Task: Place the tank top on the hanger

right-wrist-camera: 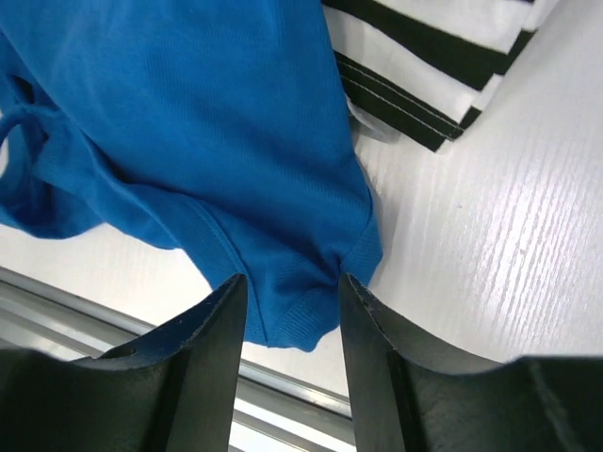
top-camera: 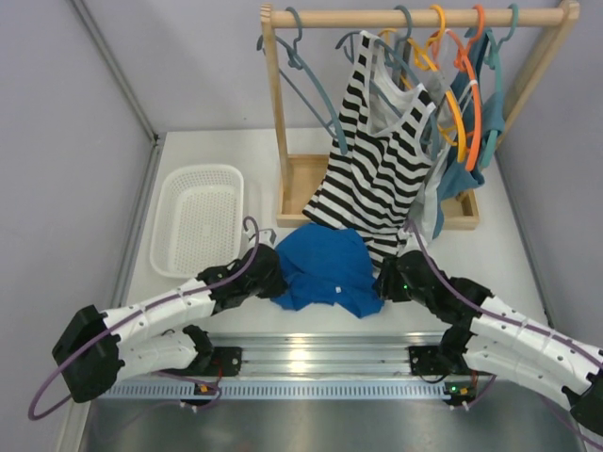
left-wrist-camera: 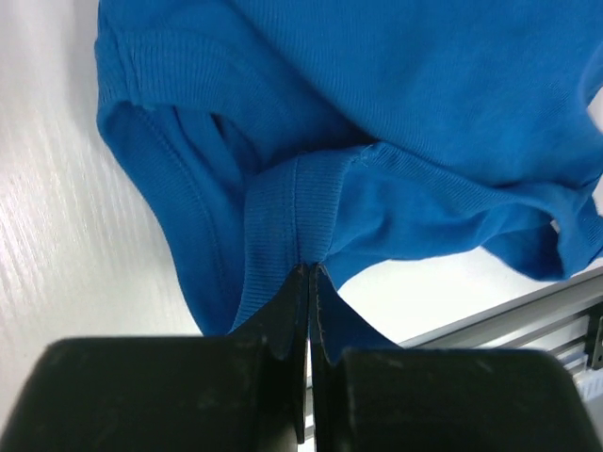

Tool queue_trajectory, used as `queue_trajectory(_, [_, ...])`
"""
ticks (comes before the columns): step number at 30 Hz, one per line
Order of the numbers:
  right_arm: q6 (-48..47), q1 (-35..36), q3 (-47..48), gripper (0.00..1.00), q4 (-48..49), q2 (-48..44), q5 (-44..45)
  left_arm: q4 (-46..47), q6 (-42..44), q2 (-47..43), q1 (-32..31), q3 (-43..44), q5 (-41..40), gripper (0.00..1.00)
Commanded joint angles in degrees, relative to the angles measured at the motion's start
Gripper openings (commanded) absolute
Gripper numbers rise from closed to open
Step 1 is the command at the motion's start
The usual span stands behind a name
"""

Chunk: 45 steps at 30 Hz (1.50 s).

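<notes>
The royal-blue tank top (top-camera: 325, 264) lies crumpled on the white table between my two grippers. My left gripper (top-camera: 273, 278) is at its left side, shut on a ribbed hem (left-wrist-camera: 301, 202), with the jaws pressed together (left-wrist-camera: 309, 273). My right gripper (top-camera: 384, 280) is at its right side and open (right-wrist-camera: 290, 281). A corner of the tank top (right-wrist-camera: 188, 122) lies on the table below its fingers. The slate-blue hanger (top-camera: 320, 94) hangs empty at the left end of the wooden rail.
The wooden rack (top-camera: 415, 17) holds a black-and-white striped top (top-camera: 377, 160) whose hem lies by the tank top (right-wrist-camera: 443, 47), orange (top-camera: 471, 104) and yellow (top-camera: 452, 104) hangers and a teal top (top-camera: 462, 174). A white basket (top-camera: 198, 221) sits left. An aluminium rail (top-camera: 311, 358) runs along the near edge.
</notes>
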Motion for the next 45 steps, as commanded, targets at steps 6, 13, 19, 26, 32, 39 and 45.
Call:
queue_trajectory(6, [-1.9,-0.3,10.6,0.48,-0.3,0.2,0.4,0.4,0.5,-1.3,-0.2,5.6,-5.0,0.23])
queue_trajectory(13, [-4.7,-0.3,18.9,0.61,-1.6,4.7,-1.3,-5.3,0.5,-4.8,-0.2,8.2,-7.7,0.39])
queue_trajectory(19, [-8.4,-0.3,29.6,0.67,-2.5,6.6,-0.3,-7.7,1.2,-8.4,-0.2,10.3,-9.4,0.40])
queue_trajectory(26, [-21.4,-0.5,62.4,0.67,-11.8,20.7,6.6,-11.2,4.8,-10.7,-0.1,16.3,-13.4,0.40])
queue_trajectory(32, [-30.6,-3.0,86.0,0.69,-11.8,34.0,5.2,-12.8,6.9,-11.7,-0.1,20.1,-14.3,0.40])
queue_trajectory(39, [-35.1,-6.3,108.2,0.76,-11.1,51.8,-2.0,-14.2,8.2,-12.0,-0.1,21.4,-14.8,0.40])
queue_trajectory(45, [-37.1,-6.2,110.0,0.82,-7.1,56.9,-3.7,-14.3,7.6,-13.2,-0.1,20.4,-14.6,0.40])
